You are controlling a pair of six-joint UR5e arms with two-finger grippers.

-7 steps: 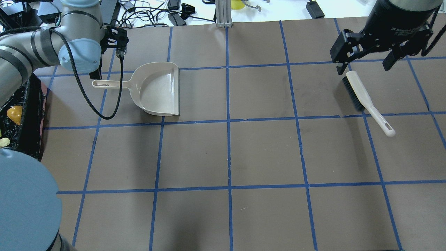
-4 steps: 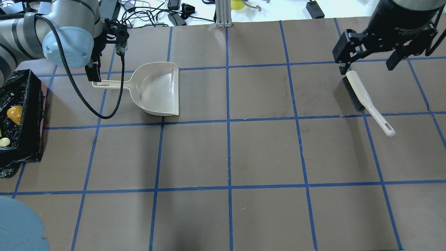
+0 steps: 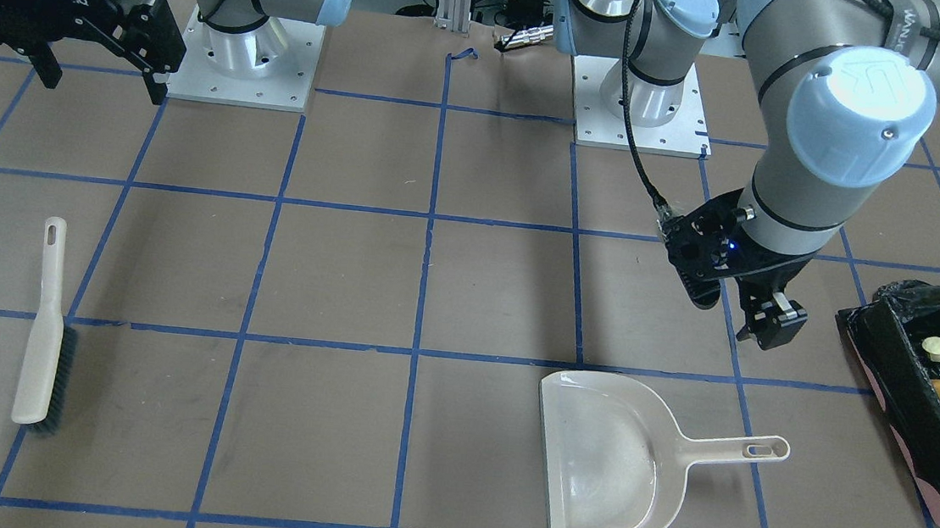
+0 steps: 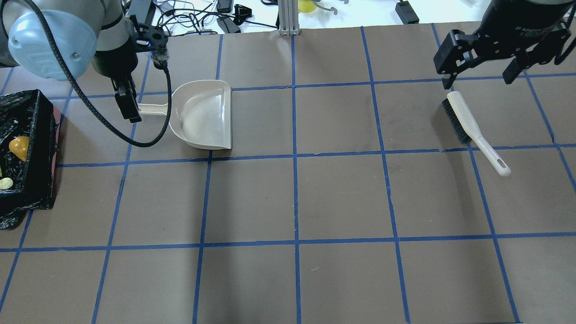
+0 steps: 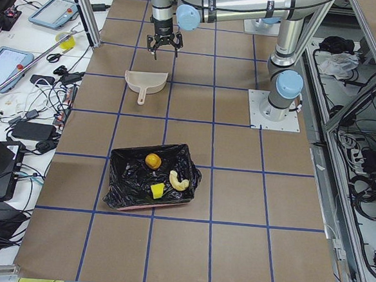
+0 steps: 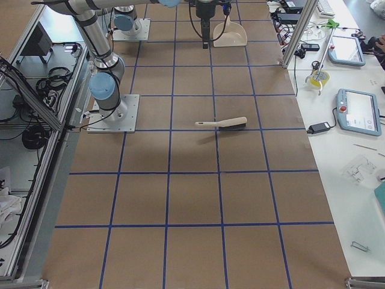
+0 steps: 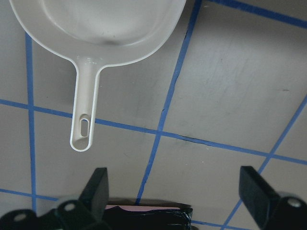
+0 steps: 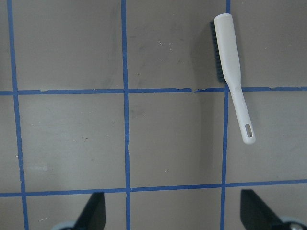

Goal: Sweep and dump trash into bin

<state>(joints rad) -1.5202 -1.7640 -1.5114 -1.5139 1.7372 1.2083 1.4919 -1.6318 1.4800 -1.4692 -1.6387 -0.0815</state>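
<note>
left gripper (image 7: 174, 176), wide, is shifting by the dustpan handle (image 4: 153, 109), its arm (image 4: 49, 36) uncovering the left-edge bin (image 4: 40, 135); right gripper (image 8: 173, 195) is hanging wide; the front and left views are showing all trash (image 5: 152, 160) inside

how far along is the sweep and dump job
Done: the lump, sponge and croissant piece all lie in the bin; no trash shows on the table. In hand: nothing; the left gripper and right gripper are open, with the empty dustpan and the brush lying on the table. Left: seemingly nothing.
</note>
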